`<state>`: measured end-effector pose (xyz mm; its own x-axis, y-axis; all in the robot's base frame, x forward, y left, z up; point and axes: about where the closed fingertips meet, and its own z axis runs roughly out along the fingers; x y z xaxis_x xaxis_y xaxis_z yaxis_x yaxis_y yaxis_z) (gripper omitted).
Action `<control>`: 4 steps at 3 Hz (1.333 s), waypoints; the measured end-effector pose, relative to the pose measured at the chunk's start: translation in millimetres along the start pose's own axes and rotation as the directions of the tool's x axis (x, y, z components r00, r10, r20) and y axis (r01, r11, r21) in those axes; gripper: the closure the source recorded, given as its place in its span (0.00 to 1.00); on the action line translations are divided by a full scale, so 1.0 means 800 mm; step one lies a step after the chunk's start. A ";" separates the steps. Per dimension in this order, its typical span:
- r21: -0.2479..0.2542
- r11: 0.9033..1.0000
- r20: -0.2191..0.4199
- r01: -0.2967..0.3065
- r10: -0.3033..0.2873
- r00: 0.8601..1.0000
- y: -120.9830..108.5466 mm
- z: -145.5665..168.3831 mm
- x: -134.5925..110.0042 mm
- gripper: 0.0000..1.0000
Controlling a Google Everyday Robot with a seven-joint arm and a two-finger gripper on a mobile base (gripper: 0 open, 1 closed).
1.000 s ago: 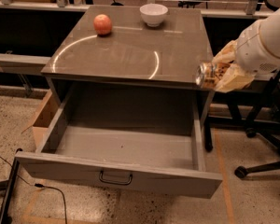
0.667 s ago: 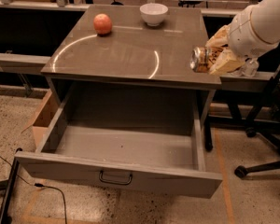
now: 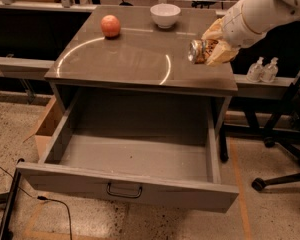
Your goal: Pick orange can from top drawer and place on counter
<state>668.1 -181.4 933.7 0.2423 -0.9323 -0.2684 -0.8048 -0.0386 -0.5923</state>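
On the far left of the counter [image 3: 140,59] sits an apple [image 3: 110,26]. It is not part of the job. A white bowl [image 3: 165,15] sits at the far side, near the middle.

Below, the drawer [image 3: 125,184] is pulled wide open toward the near side. Nothing shows inside it. So the picking-up part looks done.

Over on the right, the gripper [image 3: 213,50] is squeezed tight on the can [image 3: 199,51]. The can lies on its side, with a silver end pointing left. It is up in the air over the right side of the counter, not touching it.

What is left, I think, is to bring the can down, set it on the counter, and let go.
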 end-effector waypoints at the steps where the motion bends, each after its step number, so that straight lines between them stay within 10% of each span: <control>1: -0.028 0.999 0.052 0.021 -0.020 0.998 -0.023 0.040 -0.007 1.00; 2: -0.049 0.998 0.092 0.044 -0.039 0.995 -0.037 0.069 -0.018 1.00; 4: -0.110 0.992 0.147 0.059 -0.043 0.988 -0.039 0.103 -0.040 0.59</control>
<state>730.2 -120.7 898.1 0.3536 -0.8667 -0.3518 -0.8435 -0.1329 -0.5204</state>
